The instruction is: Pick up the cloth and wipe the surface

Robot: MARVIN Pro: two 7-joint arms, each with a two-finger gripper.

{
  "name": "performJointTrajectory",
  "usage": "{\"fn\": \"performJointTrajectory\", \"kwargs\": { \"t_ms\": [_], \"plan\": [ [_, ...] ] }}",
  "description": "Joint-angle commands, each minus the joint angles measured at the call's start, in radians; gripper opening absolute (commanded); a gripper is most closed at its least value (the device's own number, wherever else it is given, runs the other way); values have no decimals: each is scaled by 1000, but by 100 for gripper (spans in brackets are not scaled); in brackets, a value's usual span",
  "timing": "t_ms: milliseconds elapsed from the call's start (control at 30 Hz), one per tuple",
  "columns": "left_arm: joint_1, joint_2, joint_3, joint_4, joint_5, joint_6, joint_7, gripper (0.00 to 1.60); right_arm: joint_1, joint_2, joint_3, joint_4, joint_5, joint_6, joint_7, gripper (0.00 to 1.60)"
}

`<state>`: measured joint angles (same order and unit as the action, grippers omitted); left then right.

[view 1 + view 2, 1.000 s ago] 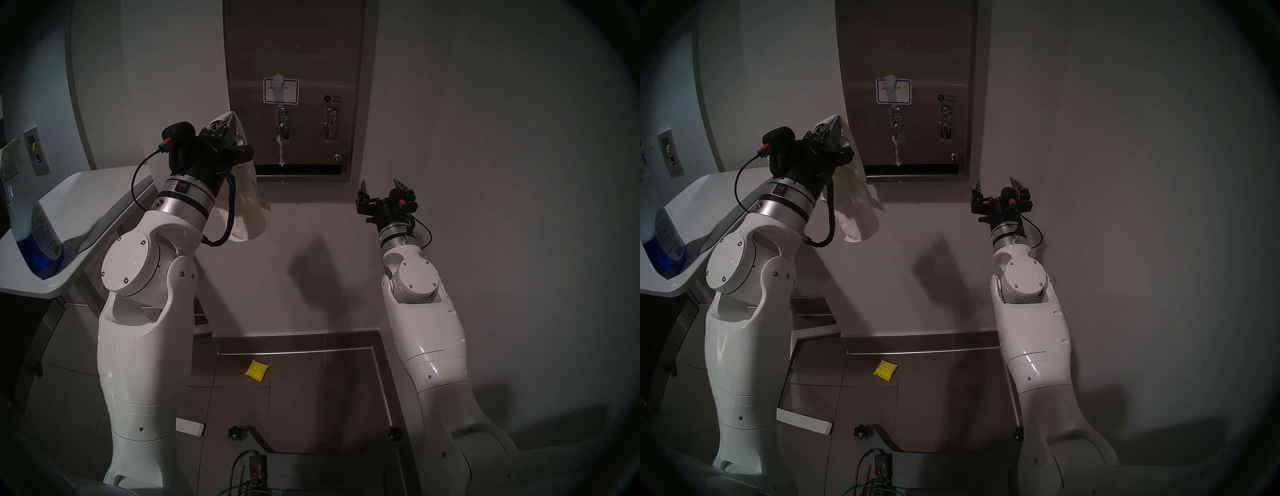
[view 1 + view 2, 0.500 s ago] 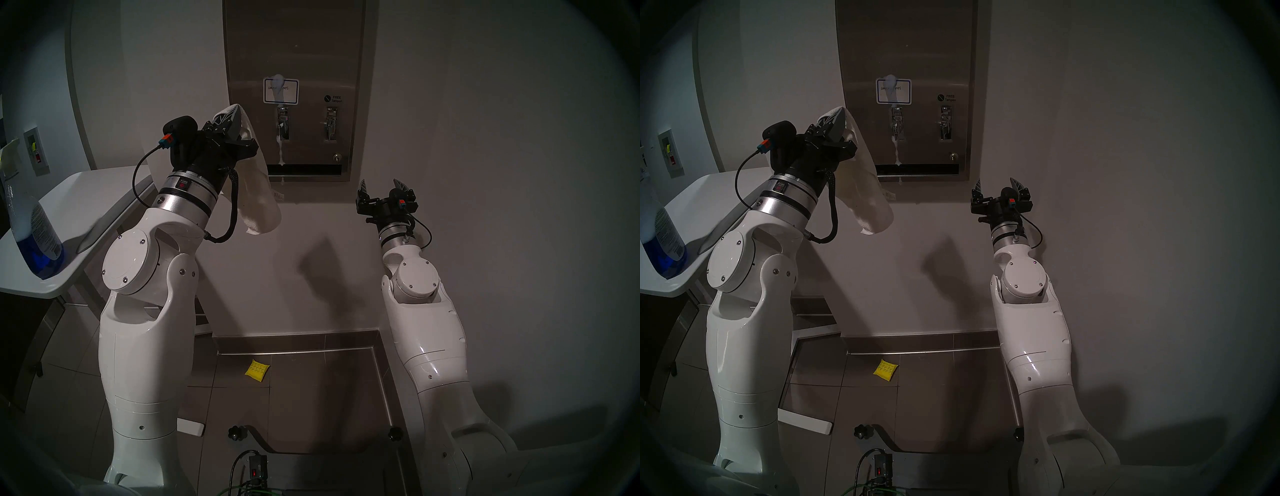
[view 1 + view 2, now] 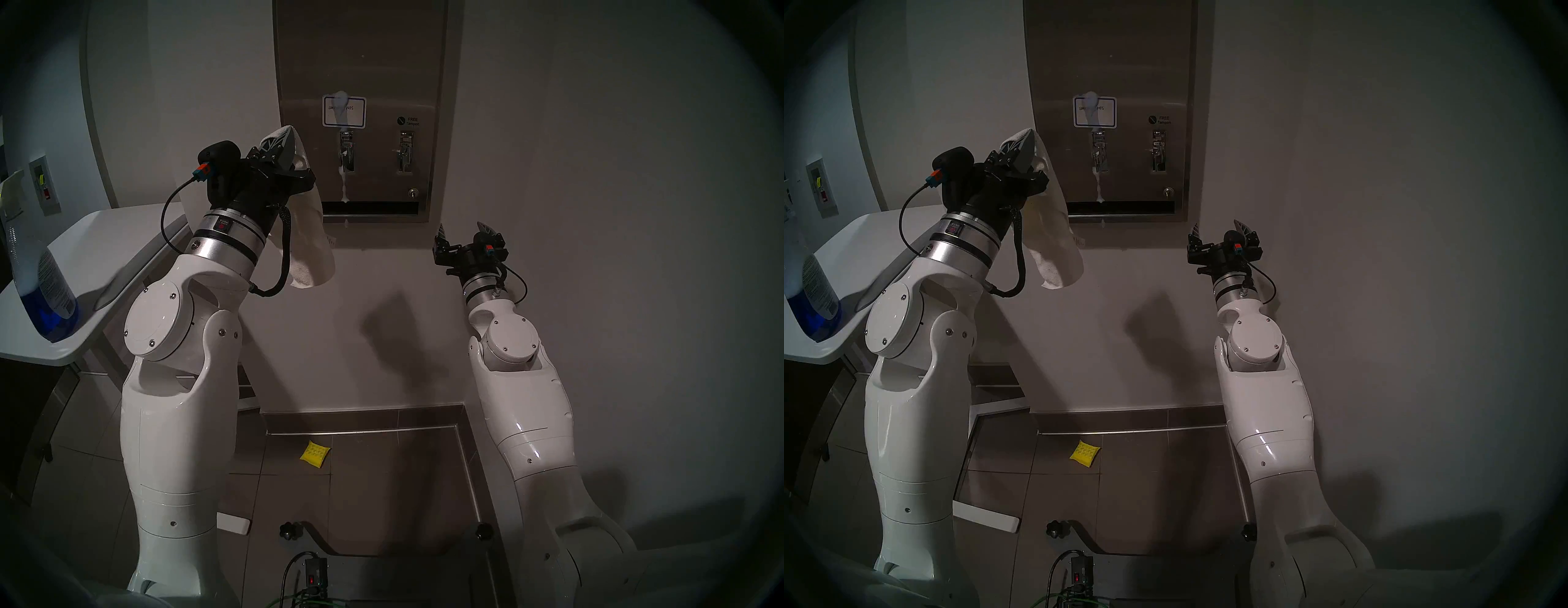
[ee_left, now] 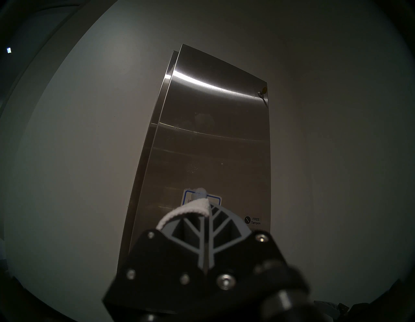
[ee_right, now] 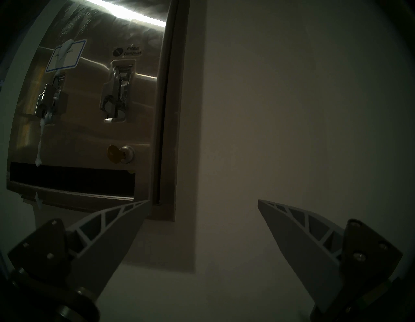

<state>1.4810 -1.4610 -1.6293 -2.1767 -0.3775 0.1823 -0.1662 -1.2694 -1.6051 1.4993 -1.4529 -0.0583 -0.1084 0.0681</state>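
Note:
The cloth [image 3: 312, 250], an off-white towel, hangs from my left gripper [image 3: 285, 138], which is shut on its top fold. The gripper is raised at the left edge of the surface [image 3: 373, 63], a steel wall dispenser front. In the left wrist view the gripper [image 4: 207, 209] points at the blue-bordered label [image 4: 215, 199], the cloth's fold [image 4: 186, 211] draped over its left finger. White foam [image 5: 40, 139] runs from the label past the left lever to the dark slot [image 5: 71, 180]. My right gripper [image 3: 463, 231] is open and empty, below the dispenser's lower right corner, facing the wall.
A spray bottle of blue liquid [image 3: 42, 288] stands on a white shelf [image 3: 106, 254] at the left. A small yellow pad [image 3: 315, 453] lies on the tiled floor below. A key [image 5: 114, 154] sticks out of the dispenser's lock.
My left gripper barely moved, staying at the dispenser's left edge; the hanging cloth swung right, then partly back. The right gripper shifted slightly left and down.

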Motion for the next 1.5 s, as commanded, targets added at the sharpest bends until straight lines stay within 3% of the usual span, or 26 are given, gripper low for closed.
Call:
{"fn": "performJointTrajectory", "kwargs": {
  "t_ms": [0,233,267,367,567,600,867,1100,1233,1333,1467],
  "plan": [
    [-30,0,-2,-26,0,-14,-2,0,84,20,7,-59,-28,2,-10,160],
    [-30,-1,-3,-26,0,-14,-4,0,43,21,-12,-151,-22,35,25,160],
    [-30,-1,-3,-26,1,-14,-4,0,52,22,-17,-127,-23,16,31,160],
    [-30,-2,-3,-26,1,-14,-5,0,10,26,-39,-174,-33,35,50,160],
    [-29,-3,-4,-26,1,-12,-7,0,-79,-9,-50,-242,-42,-6,-1,160],
    [-29,-4,-5,-26,1,-12,-8,0,-138,-31,-68,-328,0,-18,15,160],
    [-28,-4,-5,-25,0,-11,-9,0,-115,-17,-114,-293,27,-38,59,160],
    [-29,-5,-6,-26,1,-12,-10,0,-160,-11,-165,-369,51,-43,111,160],
    [-30,-6,-6,-26,1,-12,-11,0,-129,-26,-143,-404,55,-59,33,160],
    [-29,-6,-6,-25,1,-11,-11,0,-81,-44,-114,-413,45,-41,33,160],
    [-30,-7,-6,-26,3,-13,-12,0,-62,-54,-128,-424,55,-10,34,160]
  ]
}}
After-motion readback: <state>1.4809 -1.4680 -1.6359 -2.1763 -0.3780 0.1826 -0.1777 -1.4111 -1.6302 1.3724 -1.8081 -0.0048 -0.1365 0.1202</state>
